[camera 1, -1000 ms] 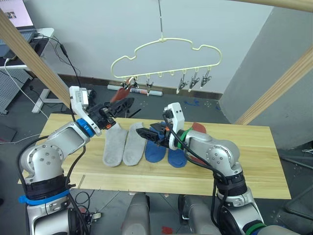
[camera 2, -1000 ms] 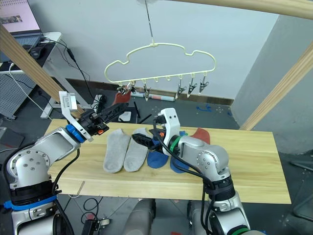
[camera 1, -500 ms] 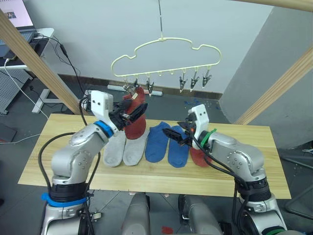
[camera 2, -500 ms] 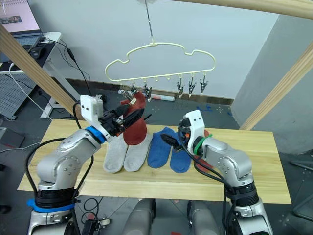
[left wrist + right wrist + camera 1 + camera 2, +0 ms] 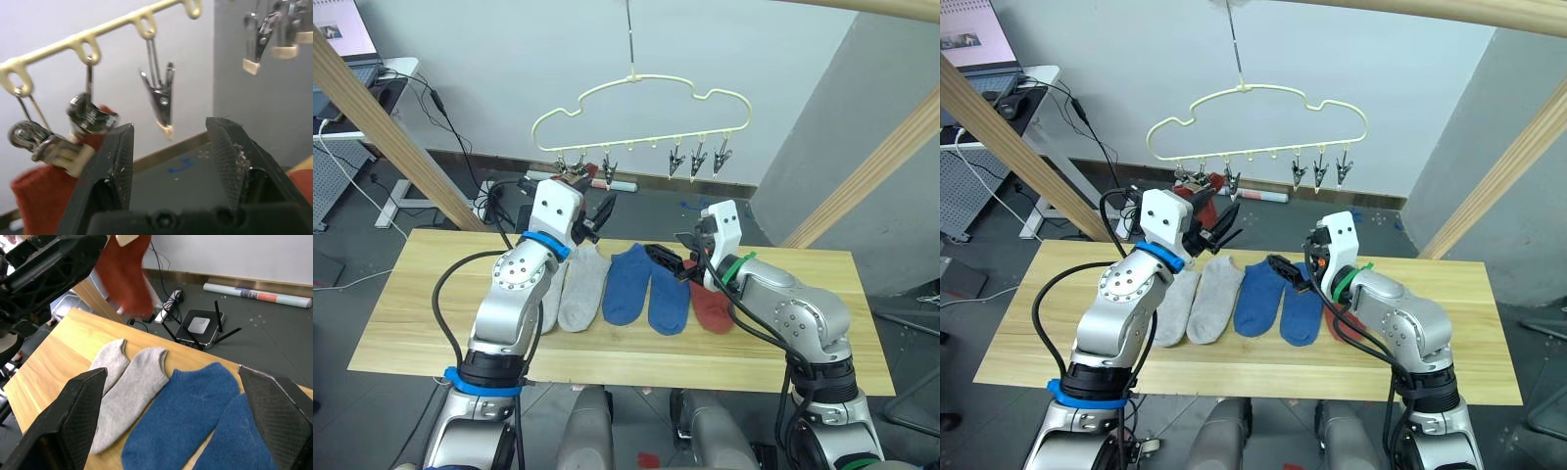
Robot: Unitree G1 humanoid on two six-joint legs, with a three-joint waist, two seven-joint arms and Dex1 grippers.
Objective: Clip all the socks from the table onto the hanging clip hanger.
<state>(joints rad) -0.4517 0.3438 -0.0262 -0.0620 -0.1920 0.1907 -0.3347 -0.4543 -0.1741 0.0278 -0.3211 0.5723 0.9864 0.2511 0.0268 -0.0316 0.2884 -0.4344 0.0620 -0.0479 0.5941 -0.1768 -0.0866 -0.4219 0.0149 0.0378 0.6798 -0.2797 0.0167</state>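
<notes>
A: How many socks lie on the table (image 5: pixel 411 294)?
B: Two grey (image 5: pixel 576 286), two blue (image 5: pixel 649 289), one rust sock (image 5: pixel 711 308); the other rust sock (image 5: pixel 41 205) hangs clipped on the clip hanger (image 5: pixel 636 110).
A: Changes?
B: The left gripper (image 5: pixel 595 212) has released it, fingers spread; the right gripper (image 5: pixel 666 260) hovers open over the blue socks. The table's ends lie bare.
</notes>
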